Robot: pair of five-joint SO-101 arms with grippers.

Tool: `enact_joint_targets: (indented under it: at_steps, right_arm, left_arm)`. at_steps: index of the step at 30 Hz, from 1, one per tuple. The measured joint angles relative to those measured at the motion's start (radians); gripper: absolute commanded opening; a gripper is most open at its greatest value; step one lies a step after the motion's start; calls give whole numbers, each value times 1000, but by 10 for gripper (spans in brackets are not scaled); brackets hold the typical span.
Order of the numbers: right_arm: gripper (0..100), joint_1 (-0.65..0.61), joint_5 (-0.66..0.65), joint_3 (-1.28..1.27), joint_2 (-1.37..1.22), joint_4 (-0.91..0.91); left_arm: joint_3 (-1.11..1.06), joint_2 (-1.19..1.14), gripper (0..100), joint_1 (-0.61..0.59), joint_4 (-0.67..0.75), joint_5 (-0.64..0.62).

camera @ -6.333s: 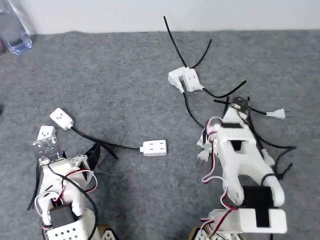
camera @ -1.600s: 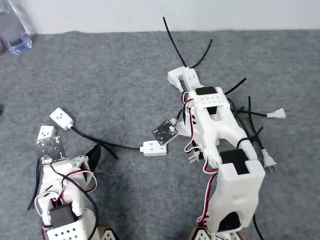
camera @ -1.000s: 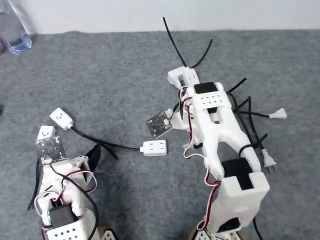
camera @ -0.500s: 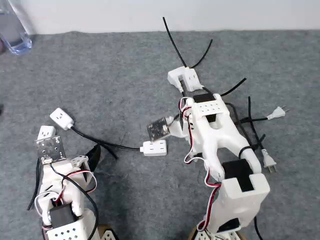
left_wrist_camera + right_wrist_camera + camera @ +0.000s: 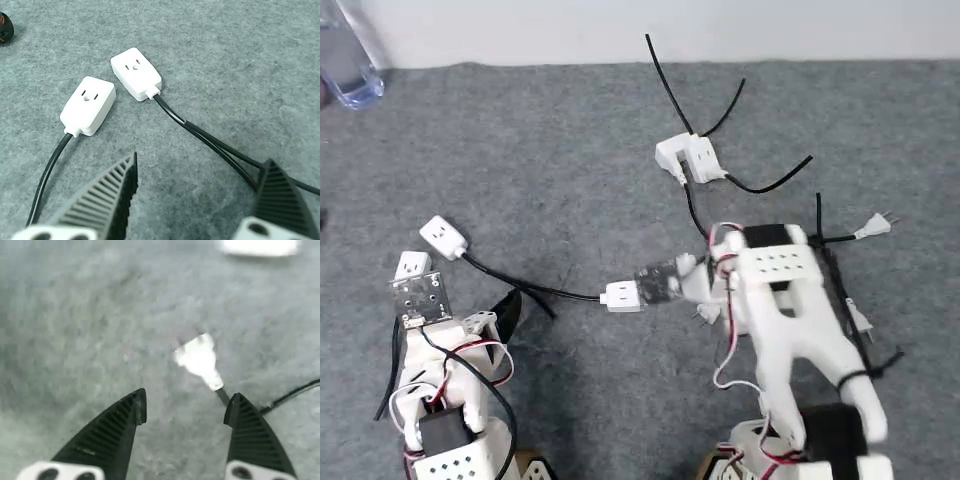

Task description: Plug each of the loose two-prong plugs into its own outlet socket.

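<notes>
Looks like the pick-up step: right gripper (image 5: 187, 397) jaws spread wide, white plug (image 5: 200, 360) lying on the carpet (image 5: 75, 315) just ahead between them, so needs a drop and a firm pinch on the plug body next. Best read off the right wrist view, with the arm in the way from above; over in the left wrist view, left gripper (image 5: 200, 162) jaws spread too, above two empty sockets (image 5: 88, 105).
</notes>
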State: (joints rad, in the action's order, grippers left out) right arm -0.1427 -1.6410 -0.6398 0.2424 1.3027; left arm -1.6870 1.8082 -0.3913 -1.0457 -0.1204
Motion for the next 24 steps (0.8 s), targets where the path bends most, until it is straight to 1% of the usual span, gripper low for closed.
enact_joint_targets:
  at_steps: [4,6,10,16,24]
  right_arm:
    - [252,29,-161,-8,3,0]
    - [252,32,-209,-8,-32,-17]
    - [252,14,-219,9,-144,-74]
    - [252,-34,-219,97,-298,-92]
    - [251,-46,-221,175,-362,-92]
  left_arm:
    - [0,0,361,0,0,0]
    - [0,0,361,0,0,0]
    - [0,0,361,0,0,0]
    - [0,0,361,0,0,0]
    - [0,0,361,0,0,2]
